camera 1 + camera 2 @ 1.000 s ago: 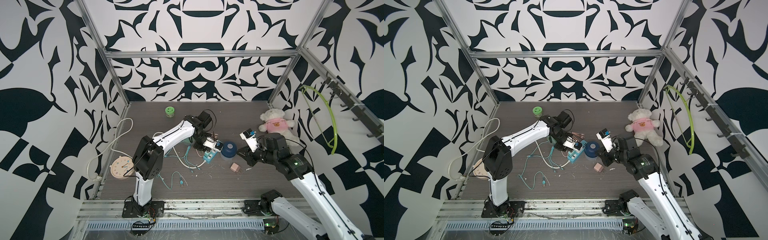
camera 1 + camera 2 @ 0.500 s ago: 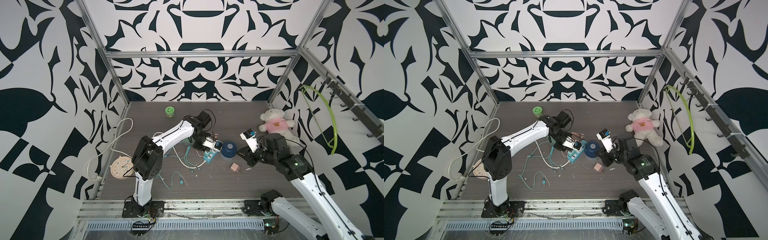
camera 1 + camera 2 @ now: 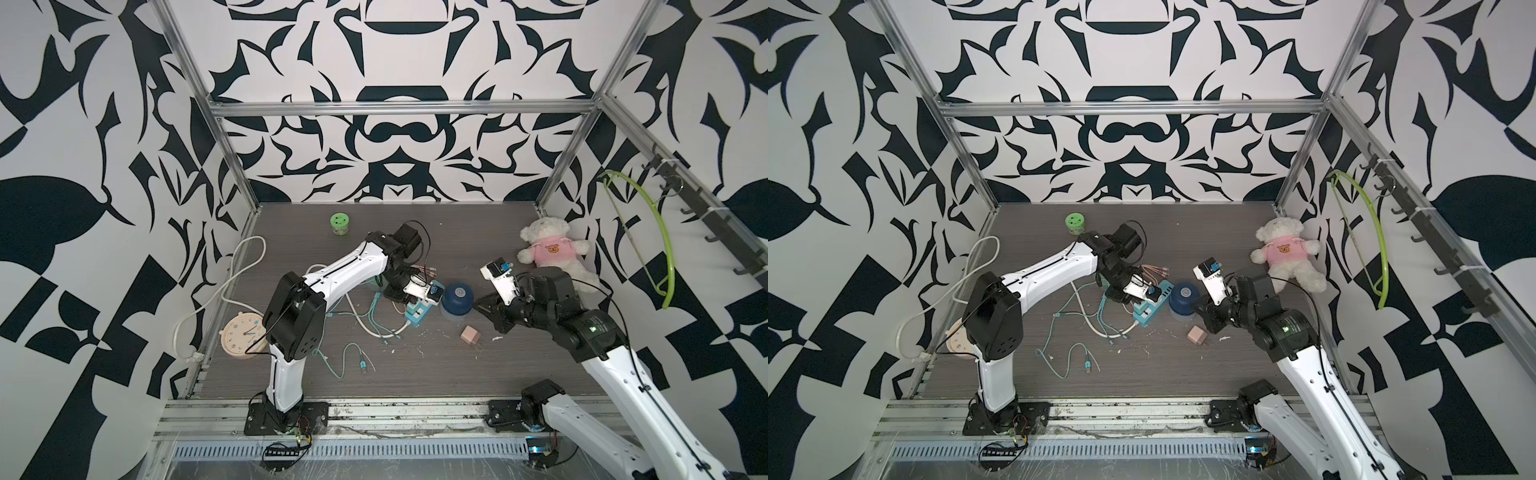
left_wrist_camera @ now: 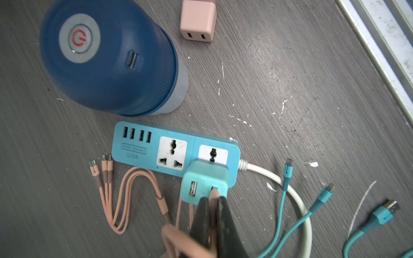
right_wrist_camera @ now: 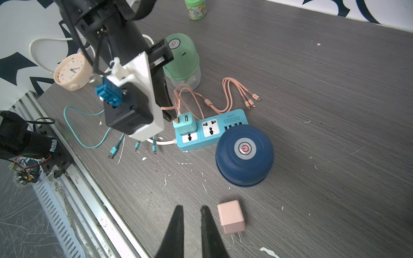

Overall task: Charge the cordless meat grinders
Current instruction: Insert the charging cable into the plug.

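The dark blue grinder (image 3: 457, 297) (image 5: 244, 154) stands upright beside a blue power strip (image 4: 138, 145), its charging port (image 4: 132, 60) bare. The mint green grinder (image 5: 182, 60) stands behind my left arm, which mostly hides it in both top views. My left gripper (image 4: 213, 197) is shut on the pink cable's USB plug, whose tip sits in a teal adapter (image 4: 205, 181) plugged into the strip. My right gripper (image 5: 191, 208) hovers low over the table beside a pink wall adapter (image 5: 231, 215). A narrow gap shows between its fingers, with nothing in it.
The pink cable's (image 5: 214, 107) several small plugs lie by the strip. Loose teal cables (image 3: 353, 361) and the strip's white cord (image 3: 232, 282) trail over the left half. A clock (image 3: 243, 334), a green jar (image 3: 340, 223) and a teddy bear (image 3: 548, 253) stand around the edges.
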`<state>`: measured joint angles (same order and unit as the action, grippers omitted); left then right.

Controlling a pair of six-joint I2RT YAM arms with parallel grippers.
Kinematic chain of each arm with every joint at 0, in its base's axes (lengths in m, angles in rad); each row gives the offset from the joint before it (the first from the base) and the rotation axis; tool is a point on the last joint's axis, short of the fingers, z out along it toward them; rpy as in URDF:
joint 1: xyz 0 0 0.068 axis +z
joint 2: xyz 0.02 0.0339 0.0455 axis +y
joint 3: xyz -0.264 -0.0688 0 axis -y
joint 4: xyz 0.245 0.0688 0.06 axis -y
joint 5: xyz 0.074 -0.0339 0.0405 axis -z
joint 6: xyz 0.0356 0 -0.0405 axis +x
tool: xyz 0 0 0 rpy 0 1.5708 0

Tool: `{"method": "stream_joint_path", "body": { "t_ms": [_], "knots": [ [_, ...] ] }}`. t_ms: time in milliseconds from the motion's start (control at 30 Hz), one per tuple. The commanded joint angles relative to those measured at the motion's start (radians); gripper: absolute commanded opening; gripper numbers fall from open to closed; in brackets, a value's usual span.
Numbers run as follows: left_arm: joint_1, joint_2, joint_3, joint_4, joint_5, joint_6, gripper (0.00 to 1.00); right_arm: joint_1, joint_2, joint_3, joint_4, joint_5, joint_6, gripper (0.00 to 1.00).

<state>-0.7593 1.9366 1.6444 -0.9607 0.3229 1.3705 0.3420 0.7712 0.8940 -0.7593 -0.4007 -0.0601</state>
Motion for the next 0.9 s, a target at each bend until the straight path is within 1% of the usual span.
{"method": "stream_joint_path", "body": {
  "t_ms": [0, 267, 367, 600, 867],
  "knots": [
    [0.005, 0.017, -0.036, -0.043, -0.007, 0.009, 0.00, 0.003, -0.012, 0.007, 0.011, -0.010, 0.004, 0.13],
    [-0.003, 0.040, -0.111, -0.020, -0.012, -0.003, 0.00, 0.002, -0.017, 0.005, 0.011, -0.010, 0.004, 0.13],
    [-0.003, 0.058, -0.108, -0.019, -0.041, -0.008, 0.00, 0.002, -0.018, 0.005, 0.011, -0.010, 0.002, 0.13],
    [-0.015, 0.074, -0.113, -0.021, -0.061, -0.010, 0.00, 0.002, -0.023, 0.005, 0.011, -0.009, -0.001, 0.13],
    [-0.015, 0.108, -0.100, -0.035, -0.088, -0.040, 0.00, 0.002, -0.030, 0.004, 0.011, -0.010, -0.004, 0.13]
  ]
}}
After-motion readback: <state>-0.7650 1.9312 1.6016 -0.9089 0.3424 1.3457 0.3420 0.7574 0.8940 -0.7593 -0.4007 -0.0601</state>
